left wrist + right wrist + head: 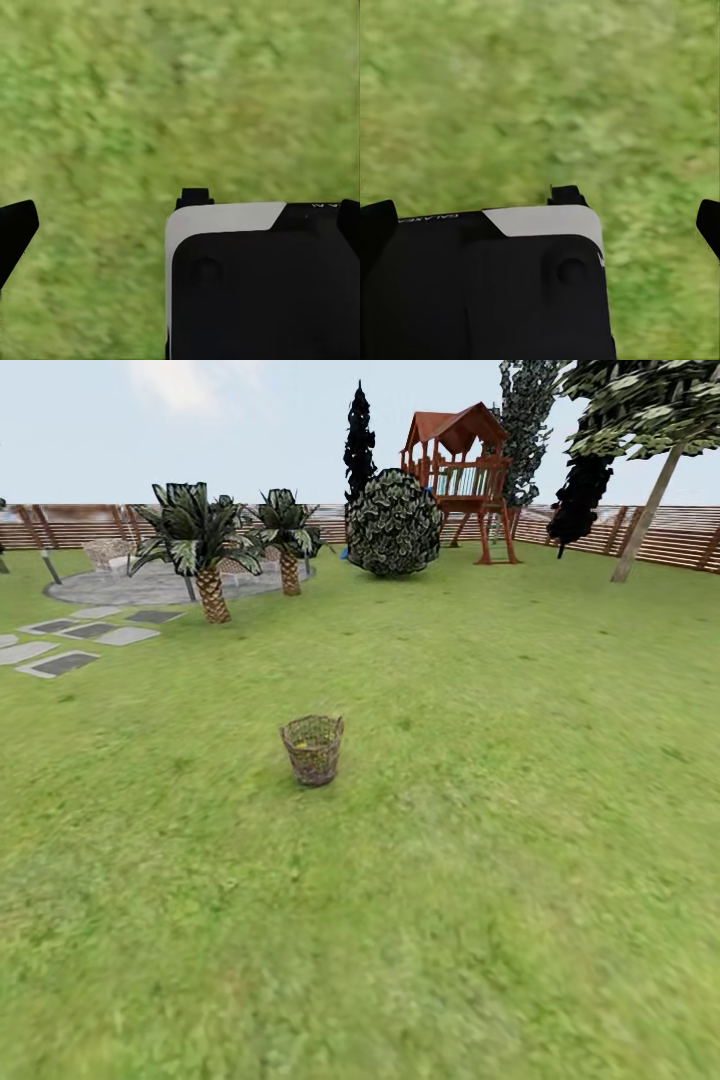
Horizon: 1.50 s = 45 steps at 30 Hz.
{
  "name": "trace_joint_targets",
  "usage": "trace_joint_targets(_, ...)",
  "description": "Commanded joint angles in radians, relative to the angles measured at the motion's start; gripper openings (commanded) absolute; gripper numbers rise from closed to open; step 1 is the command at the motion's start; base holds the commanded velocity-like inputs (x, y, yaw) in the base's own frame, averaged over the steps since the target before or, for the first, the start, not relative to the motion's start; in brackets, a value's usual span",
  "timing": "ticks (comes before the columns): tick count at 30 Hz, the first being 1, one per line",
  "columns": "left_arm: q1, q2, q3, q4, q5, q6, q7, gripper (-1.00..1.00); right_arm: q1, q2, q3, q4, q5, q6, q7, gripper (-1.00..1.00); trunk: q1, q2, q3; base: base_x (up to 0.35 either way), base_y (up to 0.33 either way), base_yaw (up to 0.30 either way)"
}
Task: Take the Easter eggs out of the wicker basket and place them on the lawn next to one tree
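Observation:
The wicker basket (313,749) stands upright on the lawn (500,810), some way ahead of me near the middle of the head view. A faint trace of yellow shows at its rim; the Easter eggs cannot be made out singly. A tree (648,510) with a pale leaning trunk and light-green crown stands far right by the fence. My left gripper (180,225) hangs open over bare grass, its black fingertips (15,229) wide apart. My right gripper (544,225) is likewise open over grass, with nothing between its fingertips (709,225).
Two palms (205,550) and grey paving slabs (60,660) lie far left. A round dark bush (393,523) and a red-brown play tower (460,470) stand at the back before the slat fence (80,525). Part of my black-and-white body (255,285) shows below each wrist.

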Motion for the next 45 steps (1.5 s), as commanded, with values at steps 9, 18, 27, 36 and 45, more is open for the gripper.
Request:
trace_joint_targets(9, -0.001, 0.008, 0.005, 0.001, 0.004, -0.003, 0.002, 1.00, 0.000, 0.005, 0.004, -0.010, 0.006, -0.001, 0.009, 1.00, 0.001, -0.002, -0.002, 0.288, 0.000, 0.000)
trace_joint_targets(18, -0.041, 0.035, 0.016, -0.037, 0.007, 0.077, 0.000, 1.00, -0.022, 0.055, 0.000, -0.108, 0.000, 0.060, 0.042, 1.00, 0.001, -0.002, -0.002, 0.305, 0.000, 0.000)
trace_joint_targets(27, -0.192, 0.081, 0.059, -0.075, 0.010, 0.263, -0.006, 1.00, -0.027, 0.087, -0.001, -0.531, -0.006, 0.428, 0.041, 1.00, 0.001, -0.002, -0.002, 0.333, 0.000, 0.000)
trace_joint_targets(36, -0.286, 0.109, 0.104, -0.077, 0.009, 0.313, 0.000, 1.00, -0.102, 0.094, -0.003, -0.653, -0.011, 0.553, 0.038, 1.00, 0.001, -0.002, -0.002, 0.336, 0.000, 0.000)
trace_joint_targets(45, -0.320, 0.153, 0.106, -0.093, 0.009, 0.323, -0.005, 1.00, -0.205, 0.116, -0.002, -0.655, -0.013, 0.682, 0.035, 1.00, 0.001, -0.002, -0.002, 0.336, 0.000, 0.000)
